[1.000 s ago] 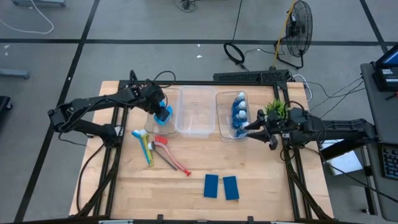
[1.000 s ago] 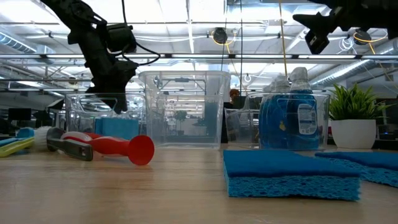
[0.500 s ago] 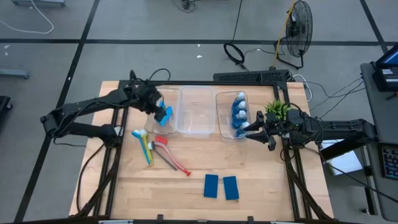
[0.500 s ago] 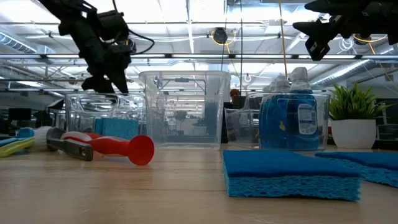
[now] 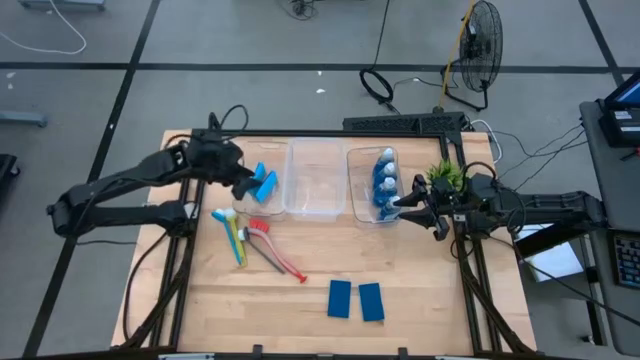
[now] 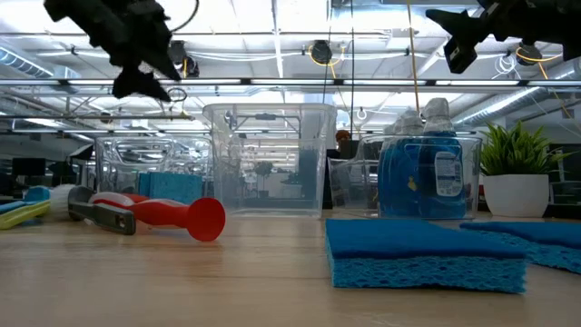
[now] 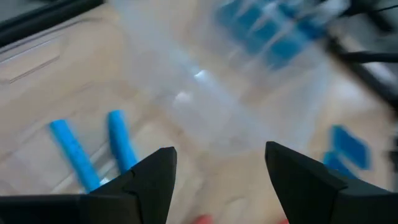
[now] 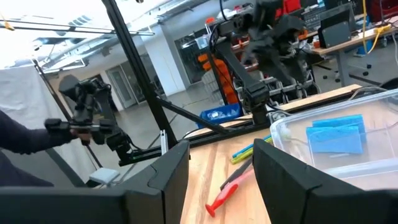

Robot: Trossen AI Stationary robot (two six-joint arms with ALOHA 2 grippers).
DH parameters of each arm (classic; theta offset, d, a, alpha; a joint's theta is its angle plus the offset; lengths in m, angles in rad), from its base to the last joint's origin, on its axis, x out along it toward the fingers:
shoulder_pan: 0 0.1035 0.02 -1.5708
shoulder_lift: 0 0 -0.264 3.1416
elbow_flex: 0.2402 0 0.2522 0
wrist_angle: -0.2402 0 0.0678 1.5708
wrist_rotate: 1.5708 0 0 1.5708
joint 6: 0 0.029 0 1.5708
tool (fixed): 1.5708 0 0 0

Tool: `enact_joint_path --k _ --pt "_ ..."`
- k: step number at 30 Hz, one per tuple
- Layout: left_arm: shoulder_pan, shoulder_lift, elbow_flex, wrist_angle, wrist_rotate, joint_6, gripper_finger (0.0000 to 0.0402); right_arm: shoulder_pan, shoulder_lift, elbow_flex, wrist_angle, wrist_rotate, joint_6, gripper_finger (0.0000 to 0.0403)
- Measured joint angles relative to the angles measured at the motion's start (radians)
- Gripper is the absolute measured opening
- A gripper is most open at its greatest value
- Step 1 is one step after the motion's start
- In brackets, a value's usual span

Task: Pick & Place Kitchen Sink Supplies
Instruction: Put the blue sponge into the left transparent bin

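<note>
On the wooden table (image 5: pixel 300 300), three clear bins (image 5: pixel 318 180) stand in a row at the far side. Left bin holds two blue sponges (image 5: pixel 263 183) on edge; right bin holds the blue-and-white bottles (image 5: pixel 383 180). Left gripper (image 5: pixel 240 182) hovers above the left bin's outer edge, jaws spread, nothing between them. Right gripper (image 5: pixel 404 205) hangs just beside the bottle bin near the potted plant (image 5: pixel 443 175) — jaws parted, empty. Brushes (image 5: pixel 255 240) — red, yellow-green, light blue — lie in front of the left bin. Two more sponges (image 5: pixel 355 300) lie flat near the front edge.
</note>
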Motion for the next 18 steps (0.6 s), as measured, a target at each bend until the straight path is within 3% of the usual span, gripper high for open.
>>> enact_joint_path --k 10,13,18 --pt "-0.123 -0.112 0.0 0.402 0.217 -0.049 0.0241 0.0 0.0 0.0 0.009 0.0 0.0 0.0166" --pt "-0.159 -0.114 0.0 0.521 0.231 -0.049 0.0205 0.0 0.0 0.0 0.015 0.0 0.0 0.0166" --pt "-0.196 -0.112 0.0 0.647 0.265 -0.066 0.0107 0.0 0.0 0.0 0.035 0.0 0.0 0.0167"
